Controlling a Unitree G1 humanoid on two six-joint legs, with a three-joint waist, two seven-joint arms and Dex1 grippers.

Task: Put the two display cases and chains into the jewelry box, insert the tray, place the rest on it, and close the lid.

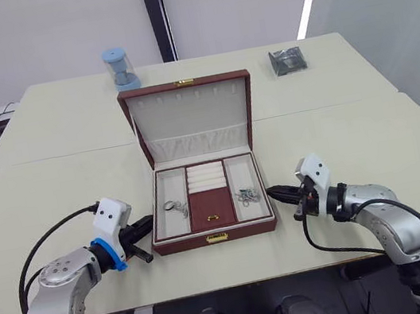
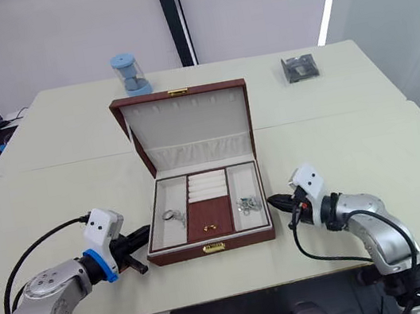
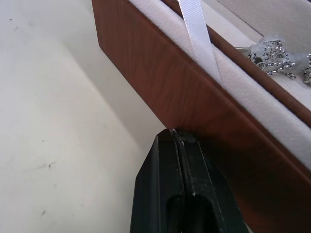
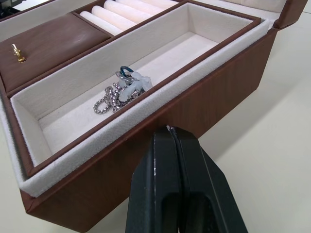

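Item: jewelry box (image 1: 215,237) mid-tabletop, tray (image 1: 208,199) seated, lid (image 1: 190,118) upright beyond; my left hand (image 1: 147,234) and right hand (image 1: 277,192), both pinched together, flanked it, seemingly equidistant.

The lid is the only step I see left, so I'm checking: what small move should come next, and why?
Probably raise one end effector, say the right end effector, behind the lid to tip it forward. The tray sits in the jewelry box holding silver pieces, and both end effectors are shut beside the box walls.
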